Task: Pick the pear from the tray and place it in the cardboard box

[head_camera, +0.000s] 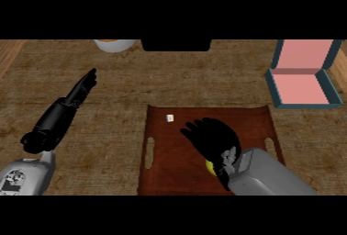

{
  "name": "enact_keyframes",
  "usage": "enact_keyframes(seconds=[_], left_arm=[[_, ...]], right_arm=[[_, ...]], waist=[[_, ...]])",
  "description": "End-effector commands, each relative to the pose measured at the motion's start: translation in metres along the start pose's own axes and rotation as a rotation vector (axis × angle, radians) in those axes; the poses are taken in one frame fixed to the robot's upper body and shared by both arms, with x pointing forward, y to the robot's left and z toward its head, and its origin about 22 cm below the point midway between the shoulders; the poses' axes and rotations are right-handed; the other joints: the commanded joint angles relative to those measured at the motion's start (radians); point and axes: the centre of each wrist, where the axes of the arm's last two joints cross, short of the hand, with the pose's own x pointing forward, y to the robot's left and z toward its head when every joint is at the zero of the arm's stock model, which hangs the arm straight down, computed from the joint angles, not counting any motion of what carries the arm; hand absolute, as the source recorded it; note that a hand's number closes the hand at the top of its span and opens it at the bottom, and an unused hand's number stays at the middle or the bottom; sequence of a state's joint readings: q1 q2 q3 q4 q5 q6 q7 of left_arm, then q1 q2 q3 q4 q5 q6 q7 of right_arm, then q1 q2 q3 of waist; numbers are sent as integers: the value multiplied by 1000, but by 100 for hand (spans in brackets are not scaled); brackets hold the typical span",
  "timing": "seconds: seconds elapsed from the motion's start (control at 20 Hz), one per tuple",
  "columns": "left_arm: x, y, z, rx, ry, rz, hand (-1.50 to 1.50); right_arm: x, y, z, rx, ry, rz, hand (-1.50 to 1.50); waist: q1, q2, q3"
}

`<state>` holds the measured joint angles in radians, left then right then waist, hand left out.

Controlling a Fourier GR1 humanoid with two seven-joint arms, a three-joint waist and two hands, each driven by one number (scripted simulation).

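- Right hand [215,139] hangs low over the tray [169,174], closest to the viewer. Its fingers [194,128] are stretched away and slightly fanned, not visibly closed round anything.
- Only a yellow-green sliver of the pear [210,166] shows. It lies on the tray under the heel of the palm, behind the fingertips on the wrist side. Its long axis is hidden.
- A small white scrap [170,118] lies on the tray just beyond the fingers.
- The cardboard box [298,87] sits open, far right of the tray, and nothing stands between them.
- Left hand [81,90] rests well apart at the left with straight fingers, so the right hand is clearly nearer.
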<state>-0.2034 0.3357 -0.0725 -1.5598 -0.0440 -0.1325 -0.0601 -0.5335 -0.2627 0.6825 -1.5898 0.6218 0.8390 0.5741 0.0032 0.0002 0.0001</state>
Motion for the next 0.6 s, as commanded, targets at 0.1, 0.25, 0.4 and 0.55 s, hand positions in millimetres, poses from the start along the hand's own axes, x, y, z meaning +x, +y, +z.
enact_keyframes(seconds=[0.1,0.25,0.4,0.55], left_arm=[[-3,-6,-11,4,-9,5,0],[5,10,-6,-3,10,7,0],[-1,3,-9,3,-16,3,0],[-4,2,0,-9,-3,-3,0]], right_arm=[[14,16,0,31,-15,8,-150],[-11,21,-21,33,6,12,-150],[-21,20,-16,32,44,39,-150],[-33,18,-31,33,44,40,-150]], waist=[[-4,-1,0],[0,0,0],[-2,0,0],[2,0,0]])
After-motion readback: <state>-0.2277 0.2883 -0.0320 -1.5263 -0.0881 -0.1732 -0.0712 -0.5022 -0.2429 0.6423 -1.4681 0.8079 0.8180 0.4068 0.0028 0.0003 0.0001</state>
